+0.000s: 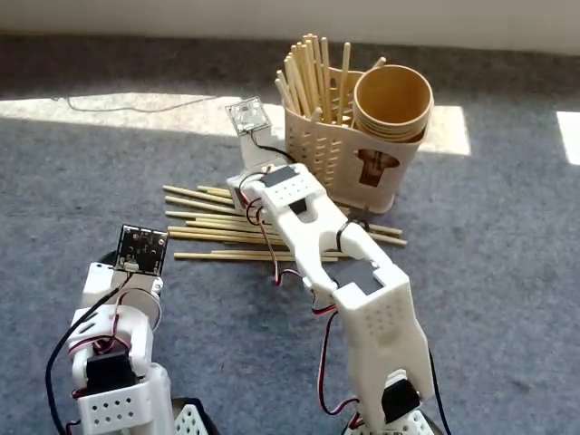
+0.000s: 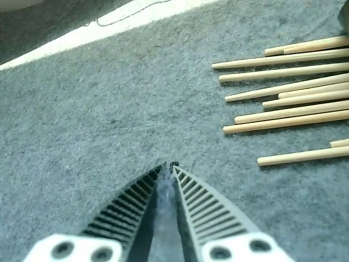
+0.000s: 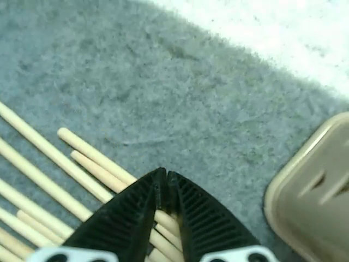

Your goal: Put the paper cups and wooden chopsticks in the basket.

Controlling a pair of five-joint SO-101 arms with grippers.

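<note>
Indoor room, home or office, not telling which. Grey carpet (image 1: 517,272) spreading under everything, short pile showing close up. Sunlight patches (image 1: 118,113) lying across it. Thin cable (image 1: 109,105) trailing near far edge, pale wall (image 1: 181,14) running behind. Two white robot arms (image 1: 344,272) sitting on carpet, suggesting test set-up.

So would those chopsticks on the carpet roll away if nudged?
Probably not far: the chopsticks look round, but the fuzzy carpet should brake them. They look thin, straight and stiff, so they are likely light and won't flop when lifted. They lie close together, so nudging one would probably shove its neighbours.
</note>
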